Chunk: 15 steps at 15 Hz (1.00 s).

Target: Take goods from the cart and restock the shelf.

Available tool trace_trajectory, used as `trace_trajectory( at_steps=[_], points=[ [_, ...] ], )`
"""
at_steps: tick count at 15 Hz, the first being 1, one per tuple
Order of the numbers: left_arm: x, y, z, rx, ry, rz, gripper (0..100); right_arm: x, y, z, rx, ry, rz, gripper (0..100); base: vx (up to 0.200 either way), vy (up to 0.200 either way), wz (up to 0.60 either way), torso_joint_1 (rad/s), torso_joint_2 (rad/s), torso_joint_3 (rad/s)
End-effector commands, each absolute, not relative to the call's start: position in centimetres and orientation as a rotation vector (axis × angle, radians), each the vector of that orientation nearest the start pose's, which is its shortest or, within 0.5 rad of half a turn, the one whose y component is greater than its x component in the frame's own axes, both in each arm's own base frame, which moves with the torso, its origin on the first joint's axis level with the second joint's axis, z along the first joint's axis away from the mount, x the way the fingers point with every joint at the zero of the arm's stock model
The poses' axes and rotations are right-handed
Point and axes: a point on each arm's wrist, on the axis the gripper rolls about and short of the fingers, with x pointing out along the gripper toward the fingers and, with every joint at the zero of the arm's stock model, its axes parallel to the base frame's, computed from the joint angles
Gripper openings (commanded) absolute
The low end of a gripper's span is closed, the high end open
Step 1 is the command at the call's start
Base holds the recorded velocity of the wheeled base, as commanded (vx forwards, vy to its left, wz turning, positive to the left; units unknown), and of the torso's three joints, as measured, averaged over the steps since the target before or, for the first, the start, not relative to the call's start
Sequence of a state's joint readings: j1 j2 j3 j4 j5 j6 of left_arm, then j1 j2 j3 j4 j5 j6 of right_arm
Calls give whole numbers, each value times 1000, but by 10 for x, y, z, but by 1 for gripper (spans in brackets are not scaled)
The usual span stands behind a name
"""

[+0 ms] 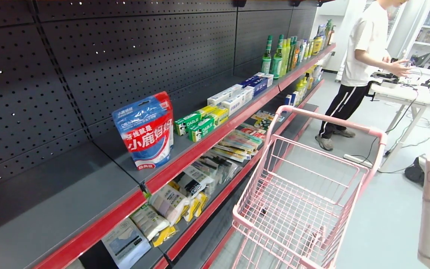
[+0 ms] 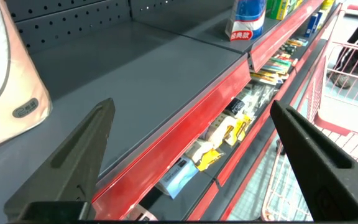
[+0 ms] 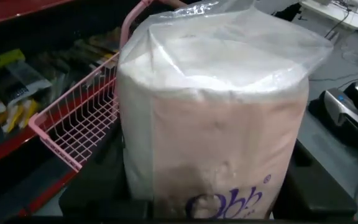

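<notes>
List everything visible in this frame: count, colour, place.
shelf: one, dark grey with red edges, left of the cart
cart: one, pink wire, in the aisle
pouch: one, blue and red, upright on the upper board
green boxes: several, green-yellow, beyond the pouch
white boxes: several, farther along
bottles: several, mostly green, far end
packets: many, mixed, lower board
paper pack: one, pink-white, in the right gripper
second paper pack: one, pink-white, on the board
left gripper: open, over bare board
right gripper: shut on the pack
</notes>
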State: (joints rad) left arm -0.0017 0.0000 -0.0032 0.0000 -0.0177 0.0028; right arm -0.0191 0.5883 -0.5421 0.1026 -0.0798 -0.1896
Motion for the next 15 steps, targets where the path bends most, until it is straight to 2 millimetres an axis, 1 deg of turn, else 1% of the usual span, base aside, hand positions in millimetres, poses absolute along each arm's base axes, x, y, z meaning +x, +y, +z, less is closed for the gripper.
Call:
trace_trajectory(
  at_steps=[1,4,10,15],
  points=[
    [-23,0,76,2,-3,-20,100,23,-2,210,-194,150,-72,0,0,0,0,0,0,0],
    [-23,0,76,3,-3,-20,100,21,-1,210,-191,142,-34,0,0,0,0,0,0,0],
    [-23,0,76,2,-3,-20,100,18,-1,207,-219,135,-32,0,0,0,0,11,-17,-15],
    [-23,0,76,2,-3,-20,100,18,-1,207,-220,131,-27,0,0,0,0,164,-346,-193]
  ],
)
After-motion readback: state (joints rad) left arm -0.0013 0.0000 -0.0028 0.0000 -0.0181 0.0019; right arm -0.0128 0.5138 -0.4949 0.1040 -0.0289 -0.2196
